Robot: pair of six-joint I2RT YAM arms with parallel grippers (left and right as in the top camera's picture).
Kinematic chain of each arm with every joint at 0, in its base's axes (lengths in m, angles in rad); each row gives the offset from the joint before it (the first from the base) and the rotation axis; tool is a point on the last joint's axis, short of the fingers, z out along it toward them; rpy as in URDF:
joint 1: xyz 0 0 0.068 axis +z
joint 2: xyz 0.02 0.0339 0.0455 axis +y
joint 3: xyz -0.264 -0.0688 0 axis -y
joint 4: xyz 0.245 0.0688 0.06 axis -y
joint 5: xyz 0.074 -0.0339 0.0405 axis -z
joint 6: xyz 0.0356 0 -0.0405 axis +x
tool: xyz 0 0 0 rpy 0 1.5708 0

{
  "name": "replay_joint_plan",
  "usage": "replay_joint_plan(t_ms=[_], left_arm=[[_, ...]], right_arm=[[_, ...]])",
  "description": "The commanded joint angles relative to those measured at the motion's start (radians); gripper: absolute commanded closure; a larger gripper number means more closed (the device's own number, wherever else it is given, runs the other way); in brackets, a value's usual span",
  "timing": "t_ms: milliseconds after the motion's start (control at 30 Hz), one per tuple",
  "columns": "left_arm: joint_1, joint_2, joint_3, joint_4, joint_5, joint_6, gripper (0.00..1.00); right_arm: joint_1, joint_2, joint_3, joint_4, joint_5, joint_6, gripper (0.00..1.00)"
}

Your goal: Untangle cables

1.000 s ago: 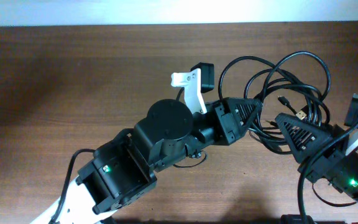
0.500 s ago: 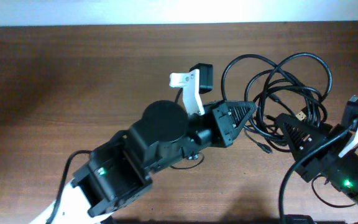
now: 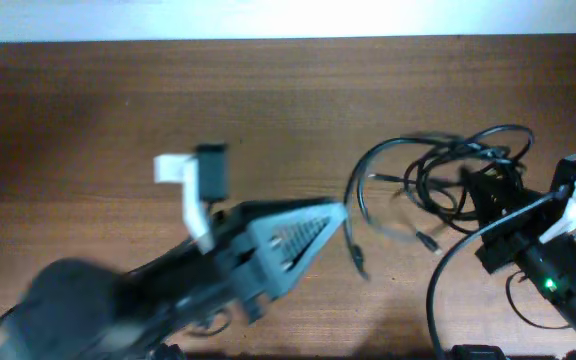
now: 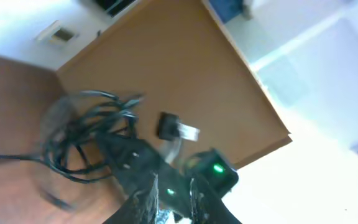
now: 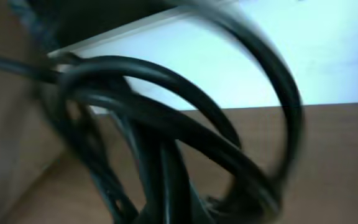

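**Overhead to wrists: the knot may tighten**

Overhead: the cables bunch near the counter's right edge. One strand trails to the blurred left claw, whose grip I cannot tell. At the bunch, the right claw is closed on it.

Left wrist: loops overlap beside that claw.

Right wrist: blurred loops crowd the lens.

Pulling the strand across them could cinch the knot or tug it free.

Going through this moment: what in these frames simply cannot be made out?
Left tool: motion-smeared overhead; open or shut, and whether it grips the strand at its tip, is unclear.
Right tool: overhead, buried among the cables; its wrist view shows only blurred loops, fingers hidden.
Plug ends: too small and blurred overhead to identify.
Cable crossings: unreadable in every view.
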Motion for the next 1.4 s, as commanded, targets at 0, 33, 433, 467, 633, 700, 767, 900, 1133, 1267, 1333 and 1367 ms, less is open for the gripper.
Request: replay_joint_plan(t_ms=[0,33,433,467,633,700,767,900,1133,1267,1333,1367], left_arm=[[0.003,-0.025,0.016,-0.035,-0.022,0.082,0.8],[0.003,-0.025,0.016,-0.056,-0.048,0.12,0.78],[0.003,0.09,0.016,-0.215,-0.153,0.095,0.01],[0.003,0.114,0.016,-0.215,-0.15,0.08,0.01],[0.003,0.221,0.016,-0.214,-0.134,-0.084,0.02],[0.003,0.252,0.016,-0.208,-0.118,-0.156,0.05],[0.003,0.288,0.016,-0.143,-0.073,-0.164,0.1],[0.0,0.326,0.016,-0.092,-0.044,-0.164,0.14],[0.001,0.343,0.016,-0.058,-0.014,-0.164,1.0],[0.002,0.312,0.016,-0.038,0.019,-0.163,1.0],[0.003,0.269,0.016,-0.025,0.015,-0.163,1.0],[0.01,0.234,0.016,-0.013,0.014,-0.163,1.0]], right_arm=[[-0.005,0.002,0.007,0.008,0.089,0.003,0.96],[-0.005,0.002,0.007,0.008,0.088,0.003,0.96],[-0.005,0.002,0.007,0.038,0.026,0.187,0.96],[-0.005,0.002,0.007,0.069,-0.033,0.216,0.96],[-0.005,0.002,0.007,0.201,-0.24,0.31,0.96],[-0.005,0.002,0.007,0.201,-0.259,0.33,0.96],[-0.005,0.002,0.007,0.2,-0.311,0.33,0.96],[-0.005,0.002,0.007,0.2,-0.356,0.33,0.96],[-0.005,0.002,0.007,0.201,-0.369,0.325,0.96],[-0.005,0.002,0.007,0.19,-0.32,0.255,0.96],[-0.005,0.002,0.007,0.158,-0.292,0.191,0.96],[-0.006,0.002,0.007,0.117,-0.253,0.146,0.96]])
